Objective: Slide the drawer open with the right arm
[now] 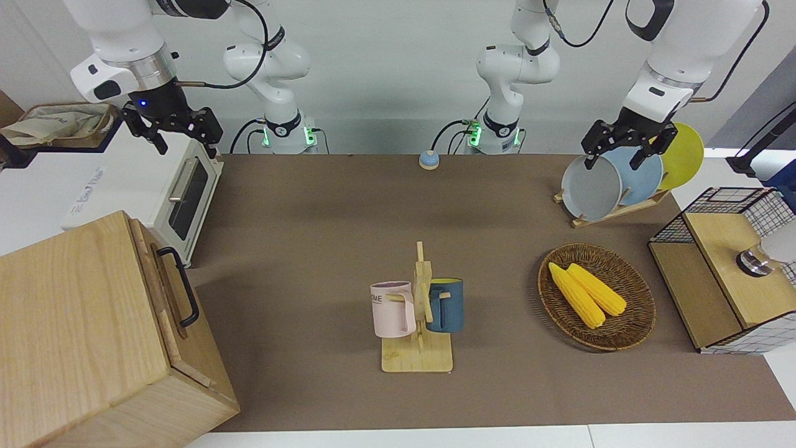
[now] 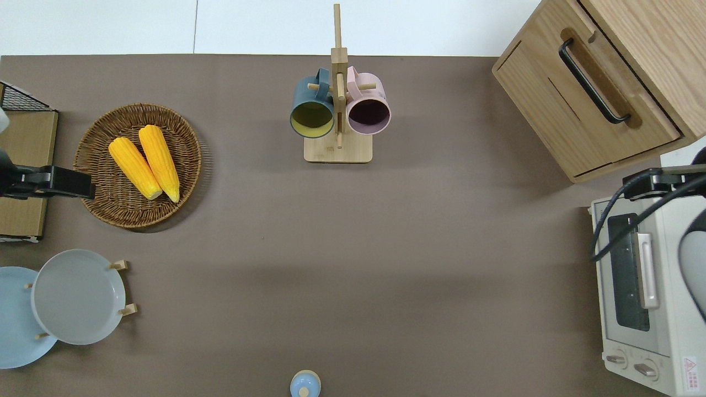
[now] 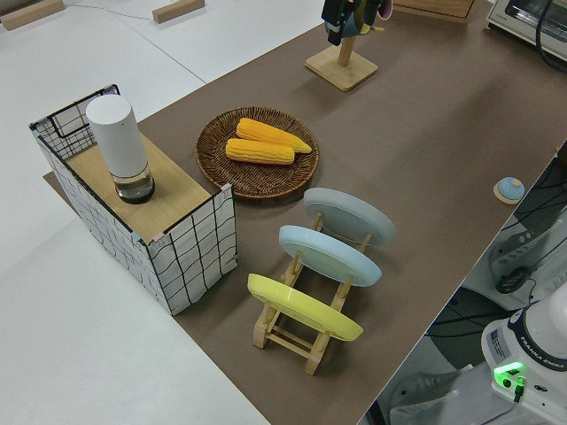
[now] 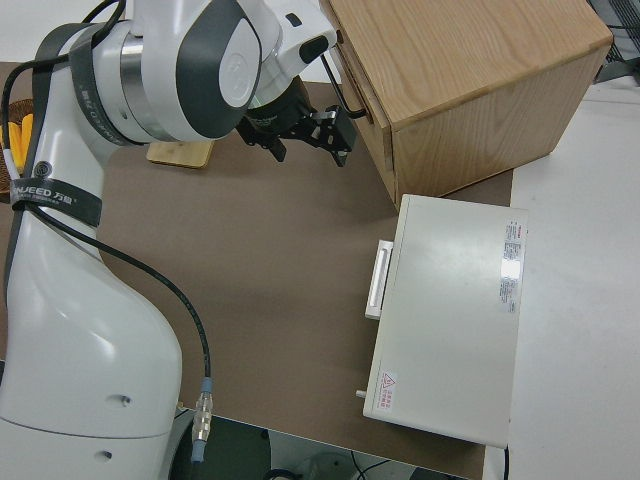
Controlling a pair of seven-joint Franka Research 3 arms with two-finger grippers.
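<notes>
The drawer (image 1: 163, 292) sits closed in the wooden cabinet (image 1: 81, 336) at the right arm's end of the counter (image 1: 323, 205), farther from the robots than the toaster oven (image 1: 180, 193). The right hand (image 1: 180, 127) hangs released over the oven, grasping nothing. The left arm is parked. A mug rack (image 1: 420, 311) stands mid-counter, well apart.

The right gripper (image 1: 183, 127) hangs in the air, wrist bent downward, fingers spread. The left arm is parked.
</notes>
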